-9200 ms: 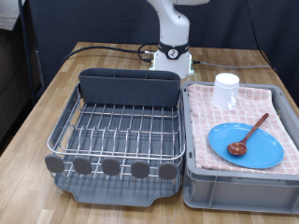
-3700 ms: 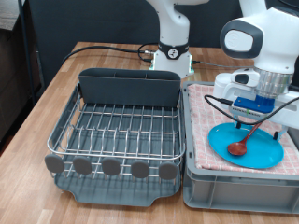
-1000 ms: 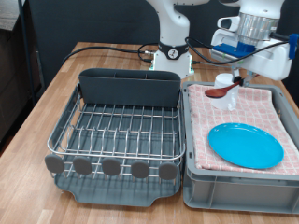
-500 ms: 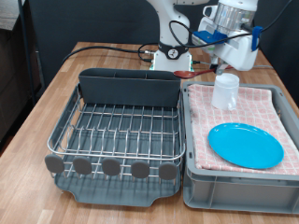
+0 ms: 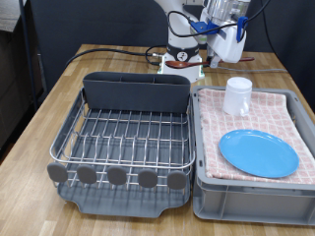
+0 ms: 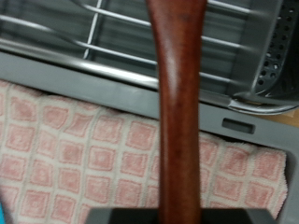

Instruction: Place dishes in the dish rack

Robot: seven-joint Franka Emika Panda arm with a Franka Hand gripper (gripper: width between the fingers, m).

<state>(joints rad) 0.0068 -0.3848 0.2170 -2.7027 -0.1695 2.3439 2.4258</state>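
We see the gripper raised above the back part of the grey bin, closed on the dark brown wooden spoon, whose smooth, straight handle runs down the middle of the wrist view. Below it lie the pink checkered cloth and a corner of the silver wire dish rack. The rack sits in its dark grey plastic tray with a tall grey utensil compartment at the back. Just beside it, toward the exterior view's right, the grey bin holds the white cylindrical mug and the round light-blue plate, apart on the cloth. The table is brown wood grain.
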